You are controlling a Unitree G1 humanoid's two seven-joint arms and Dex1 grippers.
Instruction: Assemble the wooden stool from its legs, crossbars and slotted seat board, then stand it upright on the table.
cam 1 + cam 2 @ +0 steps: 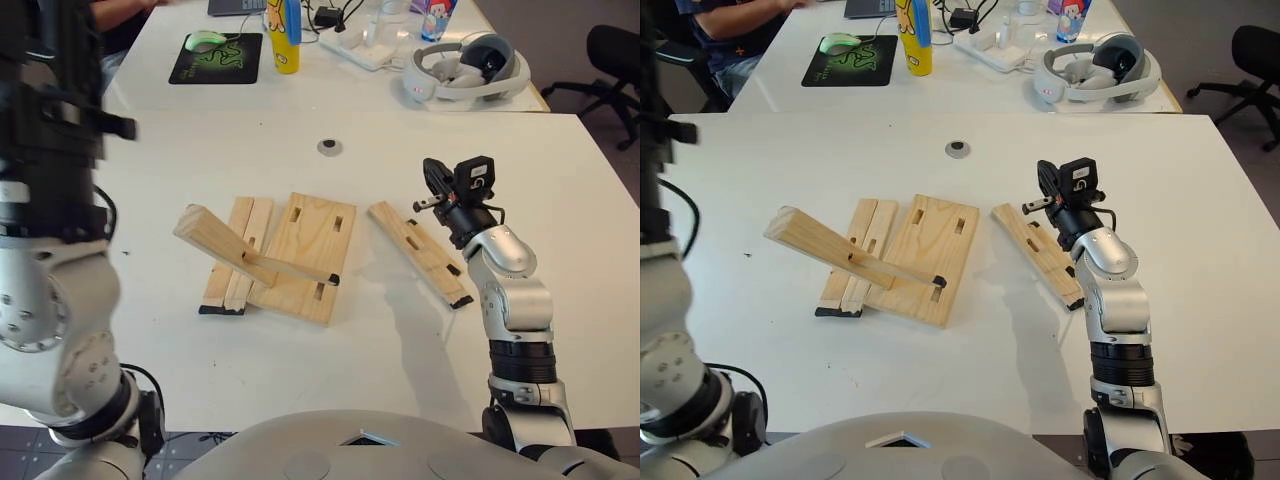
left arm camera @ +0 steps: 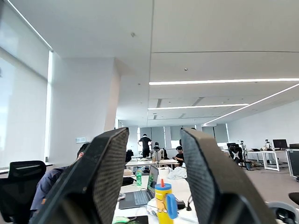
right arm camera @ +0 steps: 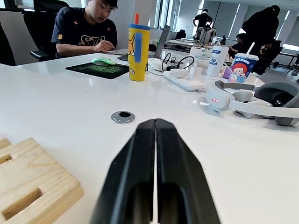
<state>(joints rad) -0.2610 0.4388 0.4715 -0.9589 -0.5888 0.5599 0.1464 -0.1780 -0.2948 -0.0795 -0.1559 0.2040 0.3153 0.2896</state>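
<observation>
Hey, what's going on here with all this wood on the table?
A humanoid robot has a stool to build, and it lies in pieces. The seat board is flat on the table, with a leg slanting across it, two slats at its left and another piece at its right. The right end effector, shut and empty, hangs near that piece. The left end effector is open, raised high.

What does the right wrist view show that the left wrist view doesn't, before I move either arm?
Right wrist view, not the left: the right gripper, fingers shut, over the white table, with a slotted wooden piece beside it, a round grommet ahead and a headset beyond. Left wrist view, not the right: the left gripper, fingers open and empty, with the ceiling lights behind it. Both: the yellow cup on the next desk.
</observation>
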